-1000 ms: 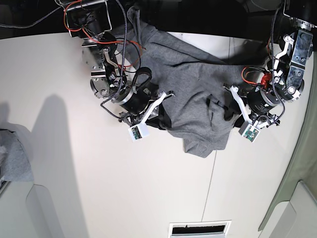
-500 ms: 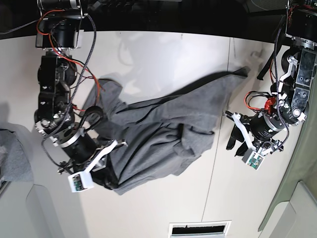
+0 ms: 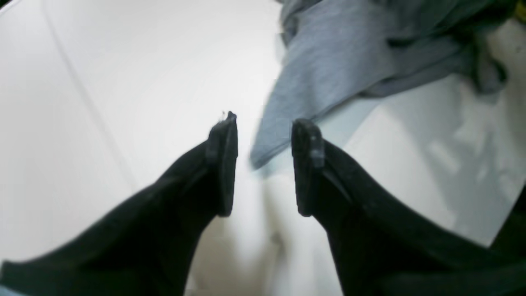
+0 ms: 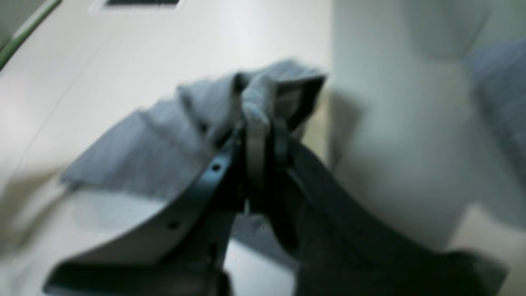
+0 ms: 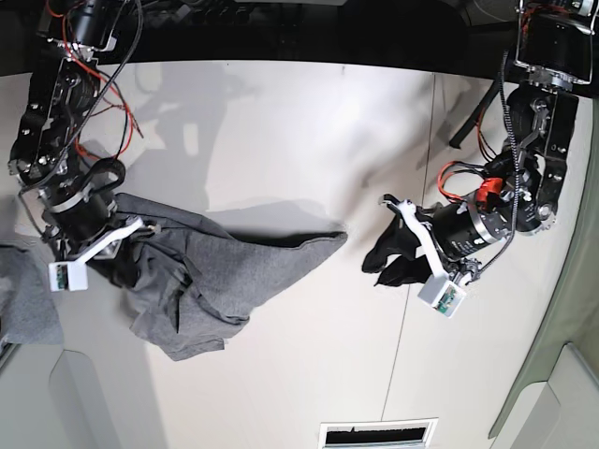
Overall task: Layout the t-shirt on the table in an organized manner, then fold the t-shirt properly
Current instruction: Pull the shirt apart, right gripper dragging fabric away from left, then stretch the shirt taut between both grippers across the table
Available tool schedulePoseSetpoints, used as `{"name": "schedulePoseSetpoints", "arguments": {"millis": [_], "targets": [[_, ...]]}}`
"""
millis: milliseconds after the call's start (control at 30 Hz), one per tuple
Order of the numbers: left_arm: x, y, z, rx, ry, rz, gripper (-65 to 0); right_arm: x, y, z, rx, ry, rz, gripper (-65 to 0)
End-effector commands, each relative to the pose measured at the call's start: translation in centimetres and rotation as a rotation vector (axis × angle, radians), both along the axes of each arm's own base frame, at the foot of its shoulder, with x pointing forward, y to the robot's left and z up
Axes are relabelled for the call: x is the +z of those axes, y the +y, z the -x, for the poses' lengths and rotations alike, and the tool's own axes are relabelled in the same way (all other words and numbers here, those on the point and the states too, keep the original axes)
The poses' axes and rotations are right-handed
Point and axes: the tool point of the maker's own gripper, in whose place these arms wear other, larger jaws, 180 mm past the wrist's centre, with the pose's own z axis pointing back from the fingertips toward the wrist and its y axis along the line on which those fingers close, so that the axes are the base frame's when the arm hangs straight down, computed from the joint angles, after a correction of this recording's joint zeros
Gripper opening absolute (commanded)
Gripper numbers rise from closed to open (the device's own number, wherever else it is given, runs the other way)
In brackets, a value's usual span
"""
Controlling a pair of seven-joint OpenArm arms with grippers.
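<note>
Now t-shirt [image 5: 215, 271] bunches leftward; table [image 5: 309, 365] surrounds it.

At the left of the base frame, the right gripper [image 5: 117, 245] is clamping its fingers [image 4: 257, 152] tight on grey fabric. At centre right, the left gripper [image 5: 382, 265] is held up above the table, its black fingers [image 3: 224, 164] standing parted, gripping nothing.

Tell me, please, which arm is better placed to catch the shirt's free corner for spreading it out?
Probably the left. The left gripper is open and empty, facing the t-shirt corner on the table. The right gripper is shut on fabric.
</note>
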Motion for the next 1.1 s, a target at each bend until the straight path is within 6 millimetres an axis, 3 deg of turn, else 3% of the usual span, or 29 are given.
{"name": "schedulePoseSetpoints", "arguments": {"millis": [0,100,333,467,633,700,833,967,1067], "targets": [[1.7,-1.0,-0.7,-0.012,-0.052,0.035,-39.4,1.3,-0.9,-0.3,-0.014,-0.048,0.009,-65.0],[1.6,-4.4,-0.8,-0.044,-0.073,0.037,-30.9,-0.4,-1.0,1.4,-0.019,-0.006,0.008,-65.0],[1.6,-10.0,-3.0,-0.053,-0.189,-0.126,-30.4,-2.3,-1.0,3.4,-0.019,0.048,0.008,-65.0],[-0.6,-12.1,-4.5,-0.105,-0.172,-0.199,-30.4,-2.3,-1.0,3.4,-0.019,0.048,0.008,-65.0],[-4.2,-14.2,-4.9,-0.162,-0.126,-0.254,-30.5,-2.3,-0.9,3.4,-0.016,0.046,0.005,-65.0],[-5.2,-14.3,-5.3,-0.161,-0.116,-0.255,-33.4,-2.1,-0.8,3.3,-0.017,0.041,-0.011,-65.0],[-6.6,-13.0,-6.0,-0.123,-0.101,-0.291,-63.0,-2.1,-0.8,3.3,-0.017,0.041,-0.012,-65.0],[-6.4,-9.6,-7.7,-0.040,-0.137,-0.422,-65.0,-2.0,-0.8,3.2,-0.018,0.034,-0.012,-65.0],[-4.3,-6.1,-9.0,0.001,-0.165,-0.515,-65.0,-1.4,-0.9,2.9,-0.023,0.003,-0.017,-65.0]]}}
